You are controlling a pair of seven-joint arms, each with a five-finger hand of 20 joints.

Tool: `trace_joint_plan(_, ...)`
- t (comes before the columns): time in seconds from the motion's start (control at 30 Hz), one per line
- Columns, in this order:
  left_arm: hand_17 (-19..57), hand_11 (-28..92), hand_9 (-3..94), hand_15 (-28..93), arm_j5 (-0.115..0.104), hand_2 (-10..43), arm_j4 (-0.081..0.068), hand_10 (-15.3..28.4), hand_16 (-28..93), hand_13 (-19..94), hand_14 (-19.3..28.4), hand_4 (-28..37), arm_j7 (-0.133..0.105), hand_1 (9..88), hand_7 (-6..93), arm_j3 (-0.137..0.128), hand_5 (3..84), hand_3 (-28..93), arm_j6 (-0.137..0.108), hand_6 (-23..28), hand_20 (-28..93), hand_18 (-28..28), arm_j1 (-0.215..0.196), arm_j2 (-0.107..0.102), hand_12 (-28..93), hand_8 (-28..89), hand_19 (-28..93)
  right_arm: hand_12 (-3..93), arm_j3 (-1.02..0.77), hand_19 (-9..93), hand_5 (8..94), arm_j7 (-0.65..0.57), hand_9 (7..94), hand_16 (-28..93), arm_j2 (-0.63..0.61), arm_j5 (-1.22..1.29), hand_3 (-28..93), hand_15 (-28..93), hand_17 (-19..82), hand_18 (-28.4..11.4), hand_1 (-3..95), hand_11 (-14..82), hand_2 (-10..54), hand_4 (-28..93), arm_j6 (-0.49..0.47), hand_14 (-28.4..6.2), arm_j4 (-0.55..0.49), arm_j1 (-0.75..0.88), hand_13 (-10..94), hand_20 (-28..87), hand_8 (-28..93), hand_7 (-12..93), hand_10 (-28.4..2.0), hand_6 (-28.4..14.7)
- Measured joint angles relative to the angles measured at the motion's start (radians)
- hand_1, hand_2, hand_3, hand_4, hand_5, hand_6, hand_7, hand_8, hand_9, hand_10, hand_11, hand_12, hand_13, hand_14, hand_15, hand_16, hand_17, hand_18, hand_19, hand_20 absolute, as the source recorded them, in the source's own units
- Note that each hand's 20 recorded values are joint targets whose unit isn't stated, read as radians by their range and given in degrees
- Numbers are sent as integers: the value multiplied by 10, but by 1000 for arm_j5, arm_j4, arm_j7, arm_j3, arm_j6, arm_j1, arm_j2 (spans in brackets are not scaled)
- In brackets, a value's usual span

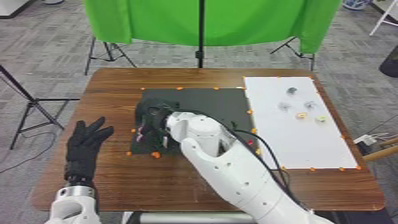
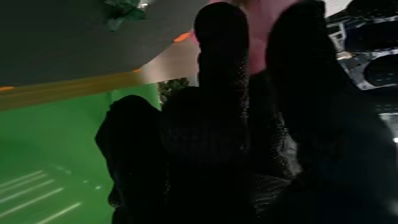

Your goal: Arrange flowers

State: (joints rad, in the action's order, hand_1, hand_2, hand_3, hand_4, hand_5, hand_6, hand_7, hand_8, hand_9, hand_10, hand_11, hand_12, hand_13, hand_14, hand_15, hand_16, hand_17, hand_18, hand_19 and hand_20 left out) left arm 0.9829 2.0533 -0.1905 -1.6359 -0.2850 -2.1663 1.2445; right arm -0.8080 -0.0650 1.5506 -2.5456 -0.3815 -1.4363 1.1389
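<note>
My right hand is over the left part of the dark mat, with dark green leafy stuff close around it. Beside it, in the head view, a bit of a pink flower shows. Seen from the right wrist, the same hand has the pink flower between a finger and the thumb; its stem is hidden. Green leaves lie on the mat in the right wrist view. My left hand is held over the table's left side, fingers spread and holding nothing.
On the right of the brown table, a white board carries several small pieces, among them a grey one and a yellow one. Orange markers edge mat and board. The right arm crosses the mat's front. A green screen hangs behind.
</note>
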Motion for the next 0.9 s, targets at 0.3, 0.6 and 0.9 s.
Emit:
trace_joint_plan(0.3, 57, 161, 444, 96, 1, 159, 2, 143, 18, 340, 144, -283, 12, 149, 38, -5, 425, 605, 1, 57, 171, 97, -3, 0, 130, -52, 14, 244, -4, 932, 511, -74, 815, 336, -71, 135, 659, 618, 650, -114, 432, 275, -95, -228, -26, -26, -97, -16, 881, 588, -123, 170, -132, 36)
trace_joint_plan(0.6, 56, 156, 440, 96, 1, 153, 6, 133, 14, 337, 135, -283, 12, 152, 54, -17, 418, 608, 2, 47, 168, 95, -17, 6, 128, -60, 14, 229, -197, 932, 602, -197, 746, 343, -286, 320, 638, 591, 611, -123, 428, 192, -95, -169, 91, -43, -418, 4, 846, 584, -85, 136, -154, 1)
trace_joint_plan(0.9, 56, 157, 440, 97, 1, 151, 13, 132, 12, 337, 134, -283, 12, 153, 58, -24, 417, 612, 1, 46, 168, 95, -28, 11, 129, -61, 15, 230, -578, 932, 616, -369, 728, 340, -518, 290, 619, 603, 606, -125, 407, 181, -95, -143, 123, -52, -426, 137, 838, 586, -79, 132, -164, -1)
